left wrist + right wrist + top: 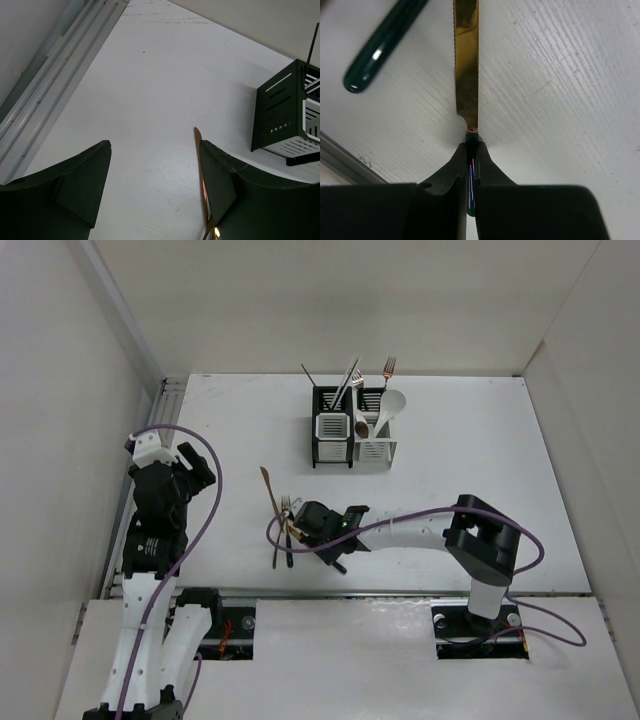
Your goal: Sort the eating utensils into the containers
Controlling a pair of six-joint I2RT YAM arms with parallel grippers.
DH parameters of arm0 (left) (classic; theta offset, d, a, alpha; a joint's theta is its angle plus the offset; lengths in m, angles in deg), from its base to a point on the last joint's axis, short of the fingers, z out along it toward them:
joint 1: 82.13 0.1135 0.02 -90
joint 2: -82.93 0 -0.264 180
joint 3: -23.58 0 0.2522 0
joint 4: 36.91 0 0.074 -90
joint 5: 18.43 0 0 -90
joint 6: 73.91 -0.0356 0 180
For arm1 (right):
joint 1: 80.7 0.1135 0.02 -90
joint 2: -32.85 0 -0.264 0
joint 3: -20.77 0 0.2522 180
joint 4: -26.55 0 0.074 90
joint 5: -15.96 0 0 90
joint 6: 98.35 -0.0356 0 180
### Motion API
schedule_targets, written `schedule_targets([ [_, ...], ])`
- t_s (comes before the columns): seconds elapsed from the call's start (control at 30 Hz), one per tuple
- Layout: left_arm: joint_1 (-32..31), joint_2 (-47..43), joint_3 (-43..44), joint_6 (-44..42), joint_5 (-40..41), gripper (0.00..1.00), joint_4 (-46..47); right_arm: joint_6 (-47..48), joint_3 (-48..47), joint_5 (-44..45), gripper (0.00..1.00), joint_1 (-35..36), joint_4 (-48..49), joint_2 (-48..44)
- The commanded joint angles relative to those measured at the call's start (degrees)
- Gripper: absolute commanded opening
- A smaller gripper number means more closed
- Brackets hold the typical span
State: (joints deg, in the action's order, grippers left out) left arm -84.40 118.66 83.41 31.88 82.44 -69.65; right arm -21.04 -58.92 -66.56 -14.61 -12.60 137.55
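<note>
The two joined caddies, black-framed (332, 427) and silver-grey (374, 440), stand at the table's back centre. They hold chopsticks, silver pieces, a copper fork (388, 368), a white soup spoon (391, 406) and a brown spoon. My right gripper (303, 525) is shut on the dark handle of a copper-bladed knife (466, 65) low over the table. The blade (268, 490) points up-left. A fork (286, 508) and a dark-handled piece (385, 45) lie beside it. My left gripper (187, 475) is open and empty over the left of the table; its wrist view (154, 145) shows the knife blade (201, 175).
White walls enclose the table on the left, back and right. A metal rail (55, 80) runs along the table's left edge. The dark side of the caddies (280, 115) shows at the right of the left wrist view. A purple cable (400, 523) loops along the right arm.
</note>
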Motion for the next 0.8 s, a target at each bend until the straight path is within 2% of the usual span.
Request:
schedule_targets([
  [0.0,-0.37,-0.83,-0.27,0.64,1.34,0.68,0.70,-0.14,1.86,5.07,0.00,0.45,-5.28,1.38],
  [0.13,-0.37,-0.22,-0.27,0.12,1.34,0.68,1.23,0.47,0.54,11.57,0.00,0.45,-9.76,-3.88],
  [0.27,-0.37,1.10,-0.27,-0.41,1.34,0.68,2.46,2.40,-4.11,18.16,0.00,0.45,-9.77,-13.46],
  [0.4,-0.37,3.38,-0.27,-2.34,1.34,0.68,4.65,7.04,-10.26,19.94,0.00,-5.16,-4.69,-20.30],
  [0.43,-0.37,3.91,-0.27,-2.34,0.82,0.68,5.79,8.19,-11.05,18.80,0.00,-8.57,-2.58,-21.64],
  [0.47,-0.37,4.44,-0.27,-2.95,0.82,0.68,6.41,9.77,-11.67,17.23,0.00,-10.43,0.13,-22.95],
  [0.57,-0.37,6.46,0.25,-4.27,0.82,0.68,8.95,16.63,-8.80,10.02,0.00,-17.62,17.16,-28.40],
  [0.6,-0.37,7.59,0.25,-4.28,0.82,0.68,9.57,17.95,-7.73,8.00,0.00,-19.48,26.87,-29.46],
  [0.7,-0.37,9.62,0.78,-5.68,-0.41,0.68,11.34,18.66,-4.66,-1.66,0.00,-26.96,40.11,-31.40],
  [0.73,-0.37,11.19,0.78,-6.38,-0.41,0.68,12.29,18.06,-3.25,-4.21,0.00,-28.54,50.59,-31.40],
  [0.77,-0.37,11.99,0.78,-6.39,-0.41,0.68,12.30,17.18,-1.32,-7.28,0.00,-29.86,56.88,-31.40],
])
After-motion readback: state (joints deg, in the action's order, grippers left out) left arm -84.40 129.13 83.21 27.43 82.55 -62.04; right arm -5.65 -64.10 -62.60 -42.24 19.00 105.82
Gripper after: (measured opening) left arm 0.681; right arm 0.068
